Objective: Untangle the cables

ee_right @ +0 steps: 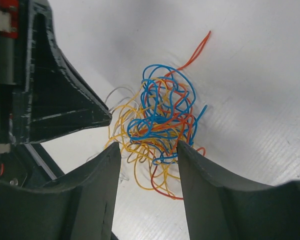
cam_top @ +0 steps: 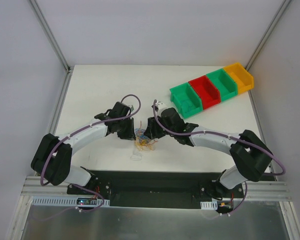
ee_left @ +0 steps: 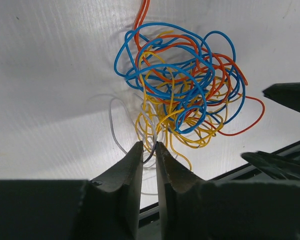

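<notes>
The cables (cam_top: 145, 140) lie as one small knot of blue, red, orange-yellow and white strands on the white table, between the two grippers. In the left wrist view the cables (ee_left: 182, 90) sit just past my left gripper (ee_left: 149, 145). Its jaws stand a narrow slit apart, and a thin pale strand (ee_left: 112, 125) from the knot's near edge runs into that slit. My right gripper (ee_right: 149, 147) is open, its fingers straddling the near side of the cables (ee_right: 160, 120). From above, the left gripper (cam_top: 132, 134) and right gripper (cam_top: 151, 131) nearly meet over the knot.
Four bins stand in a row at the back right: green (cam_top: 186, 100), red (cam_top: 205, 92), green (cam_top: 222, 82), yellow (cam_top: 240, 76). The black base plate (cam_top: 150, 182) runs along the near table edge. The left gripper's finger (ee_right: 65, 110) looms close in the right wrist view.
</notes>
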